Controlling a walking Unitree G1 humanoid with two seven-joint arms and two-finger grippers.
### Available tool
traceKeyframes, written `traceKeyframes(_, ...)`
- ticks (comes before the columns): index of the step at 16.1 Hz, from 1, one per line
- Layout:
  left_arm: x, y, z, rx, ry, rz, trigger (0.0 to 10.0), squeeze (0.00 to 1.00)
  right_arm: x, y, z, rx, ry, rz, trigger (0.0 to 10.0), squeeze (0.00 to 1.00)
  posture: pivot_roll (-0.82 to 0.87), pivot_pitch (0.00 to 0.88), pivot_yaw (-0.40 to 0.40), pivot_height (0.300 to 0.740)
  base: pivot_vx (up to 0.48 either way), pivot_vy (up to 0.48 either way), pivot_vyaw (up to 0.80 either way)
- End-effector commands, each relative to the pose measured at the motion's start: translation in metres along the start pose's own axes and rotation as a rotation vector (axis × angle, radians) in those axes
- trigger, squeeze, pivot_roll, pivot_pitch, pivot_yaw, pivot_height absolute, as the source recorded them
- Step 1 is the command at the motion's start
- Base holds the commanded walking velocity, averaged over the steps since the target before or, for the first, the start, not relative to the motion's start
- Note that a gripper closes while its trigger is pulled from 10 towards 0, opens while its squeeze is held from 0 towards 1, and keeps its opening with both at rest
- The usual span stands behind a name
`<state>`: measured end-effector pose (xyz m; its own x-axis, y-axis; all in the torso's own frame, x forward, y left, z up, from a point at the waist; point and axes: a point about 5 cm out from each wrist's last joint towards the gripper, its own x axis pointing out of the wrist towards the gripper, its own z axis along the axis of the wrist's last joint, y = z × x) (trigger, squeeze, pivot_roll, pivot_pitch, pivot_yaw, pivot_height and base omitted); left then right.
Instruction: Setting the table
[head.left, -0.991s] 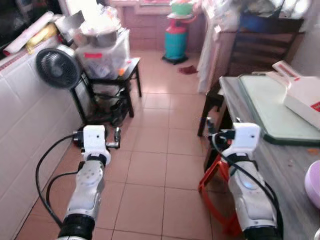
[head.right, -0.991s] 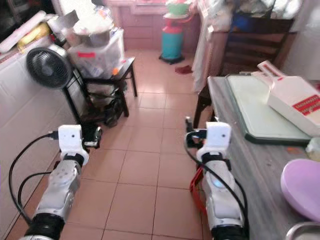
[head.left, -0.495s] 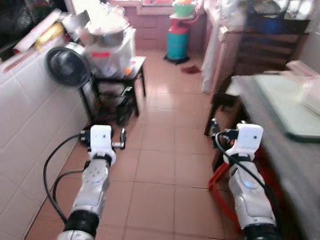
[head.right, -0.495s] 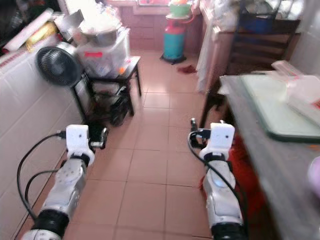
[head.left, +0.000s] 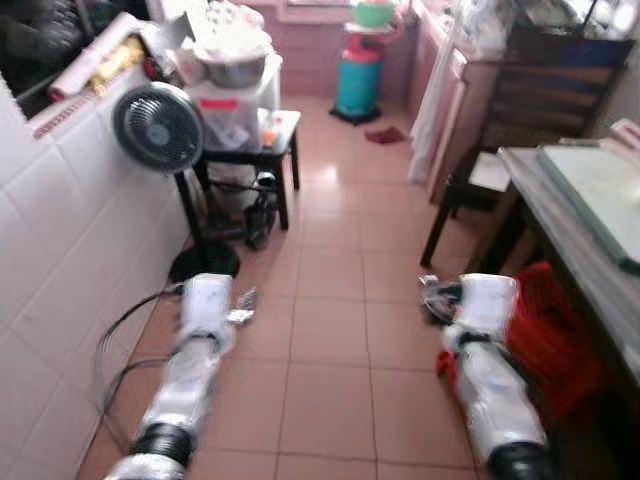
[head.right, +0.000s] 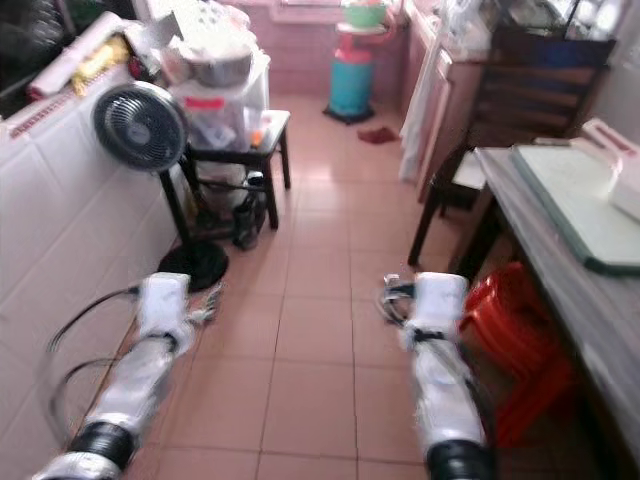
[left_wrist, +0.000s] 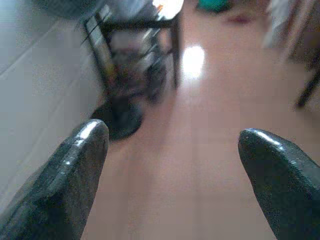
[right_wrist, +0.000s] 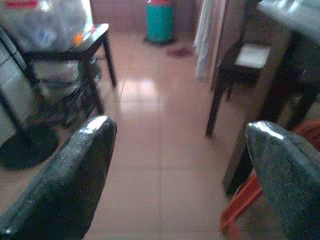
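Left pincer (left_wrist: 172, 165), right pincer (right_wrist: 180, 170) wide apart, empty

The floor (head.left: 330, 330) is glossy pinkish tile, catching glare; the wall (head.left: 60, 260) is smooth white glazed tile; the table (head.right: 590, 300) looks matt grey stone; the stools (head.right: 515, 345) are shiny red plastic; the chair (head.right: 520, 95) is dark wood.

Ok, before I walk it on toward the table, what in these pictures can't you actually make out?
- Table: cut off by the right edge of both eye views, so what stands further along it is hidden.
- White item on the green mat: cropped by that edge, unidentifiable.
- Left tool: motion-blurred in the eye views.
- Clutter under the black stand: blurred in the left wrist view.
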<state>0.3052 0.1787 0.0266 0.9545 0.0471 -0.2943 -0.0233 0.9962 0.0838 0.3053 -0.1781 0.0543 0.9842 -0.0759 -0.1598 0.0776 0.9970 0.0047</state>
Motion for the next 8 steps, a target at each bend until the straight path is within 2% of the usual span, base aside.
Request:
traceKeyframes(1, 0.002, -0.009, 0.0, -0.017, 0.016, -0.024, 10.0, 0.0, 0.001, -0.012, -0.004, -0.007, 0.024, -0.034, 10.0, 0.0, 0.06, 0.0, 0.001, 0.74, 0.0, 0.39, 0.0)
traceKeyframes(4, 0.002, -0.004, -0.015, 0.052, 0.088, -0.023, 10.0, 0.0, 0.002, -0.015, -0.019, -0.118, 0.08, -0.021, 10.0, 0.0, 0.06, 0.0, 0.003, 0.74, 0.0, 0.391, 0.0)
traceKeyframes(7, -0.003, -0.003, -0.031, 0.055, 0.19, -0.037, 10.0, 0.0, -0.004, -0.019, -0.037, -0.155, 0.138, -0.038, 10.0, 0.0, 0.05, 0.0, 0.009, 0.74, 0.0, 0.402, 0.0)
traceKeyframes(8, -0.005, -0.002, -0.037, 0.06, 0.218, -0.036, 10.0, 0.0, -0.006, -0.02, -0.043, -0.137, 0.167, -0.04, 10.0, 0.0, 0.05, 0.0, 0.009, 0.74, 0.0, 0.405, 0.0)
